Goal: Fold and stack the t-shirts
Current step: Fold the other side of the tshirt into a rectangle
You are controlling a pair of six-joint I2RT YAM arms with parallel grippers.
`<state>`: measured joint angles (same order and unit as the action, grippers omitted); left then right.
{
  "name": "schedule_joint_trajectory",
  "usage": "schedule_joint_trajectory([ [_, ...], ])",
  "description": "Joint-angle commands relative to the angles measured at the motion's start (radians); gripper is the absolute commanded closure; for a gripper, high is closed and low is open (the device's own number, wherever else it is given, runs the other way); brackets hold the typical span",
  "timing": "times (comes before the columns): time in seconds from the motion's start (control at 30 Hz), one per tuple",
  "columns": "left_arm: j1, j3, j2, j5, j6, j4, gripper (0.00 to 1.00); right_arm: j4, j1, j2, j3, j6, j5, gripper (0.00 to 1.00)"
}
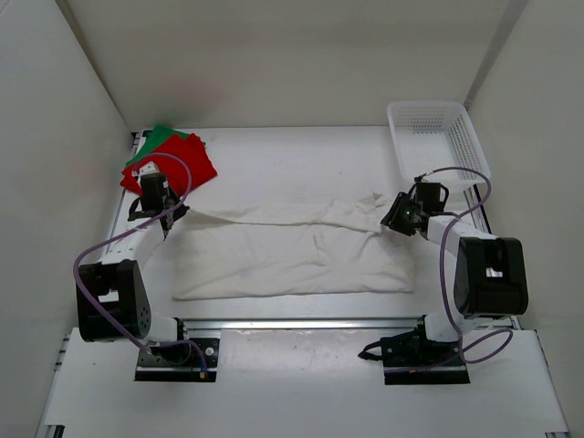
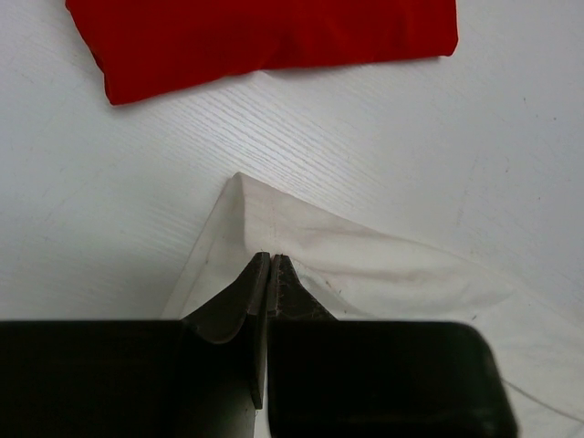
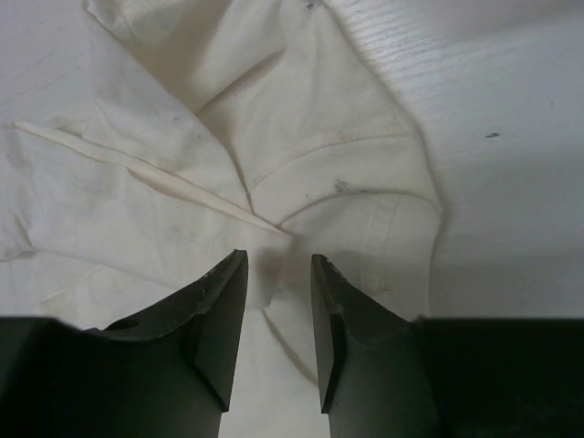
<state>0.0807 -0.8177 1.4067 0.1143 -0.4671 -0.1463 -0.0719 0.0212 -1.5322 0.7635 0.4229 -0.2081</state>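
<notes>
**Figure.** Folding of the last shirt, shown from the top camera and both wrist cameras.

**Layout.** The white t-shirt (image 1: 292, 251) lies across the middle of the tabletop (image 1: 301, 155) as a long band running left to right. Its near edge is fairly straight, while its far edge is wrinkled and uneven towards the right end. The red t-shirt (image 1: 182, 169) sits folded at the far left corner on top of the green t-shirt (image 1: 162, 137), of which only a far margin shows. A white mesh basket (image 1: 476, 151) stands at the far right, apart from the cloth.

**Left hand** (image 1: 170, 217). It is closed, pinching the far left corner of the white t-shirt. In the left wrist view the fingertips (image 2: 246, 292) meet on the cloth and the hem corner juts out just beyond them. The red t-shirt lies near, across a strip of bare tabletop.

**Right hand** (image 1: 394, 217). Its jaws stand parted with nothing clamped between them, low over the bunched far right end, where hem and sleeve folds crumple together. Whether it touches the cloth cannot be told.

**Step in hand (judged).** Two shirts appear finished and stacked, and the white one is partway through a lengthwise fold, held at one corner only.

**Next move (judged).** The right hand needs to close on the far right corner, matching the left hand's hold, so that both can lift together and carry the edge across evenly. A grip on the sleeve instead of the hem, or on a single layer, would likely skew the fold. A crosswise fold and transfer onto the red t-shirt would remain
</notes>
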Motion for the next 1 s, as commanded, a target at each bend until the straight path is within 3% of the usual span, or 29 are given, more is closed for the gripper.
schedule_joint_trajectory([
  [0.0, 0.001, -0.017, -0.003, -0.013, 0.008, 0.019, 1.0, 0.064, 0.003, -0.019, 0.019, 0.03, -0.046, 0.67],
  [0.17, -0.002, -0.024, 0.003, -0.005, 0.012, 0.017, 1.0, 0.081, 0.003, -0.04, 0.028, 0.05, -0.062, 0.67],
  [0.37, 0.002, -0.026, 0.006, -0.005, 0.008, 0.013, 1.0, 0.101, 0.005, -0.065, 0.042, 0.057, -0.077, 0.77],
  [0.47, 0.002, -0.026, 0.009, -0.002, 0.013, 0.02, 1.0, 0.119, -0.01, -0.051, 0.026, 0.053, -0.041, 0.87],
  [0.53, -0.006, -0.023, 0.009, -0.004, 0.01, 0.017, 1.0, 0.122, -0.015, -0.057, 0.037, 0.043, -0.036, 0.99],
  [0.77, 0.008, -0.029, 0.005, -0.011, 0.007, 0.014, 1.0, 0.143, -0.059, 0.093, -0.013, 0.031, 0.038, 1.0],
  [0.97, 0.033, -0.054, -0.011, -0.048, -0.021, -0.007, 1.0, 0.074, -0.023, 0.3, -0.039, 0.007, 0.035, 0.99],
])
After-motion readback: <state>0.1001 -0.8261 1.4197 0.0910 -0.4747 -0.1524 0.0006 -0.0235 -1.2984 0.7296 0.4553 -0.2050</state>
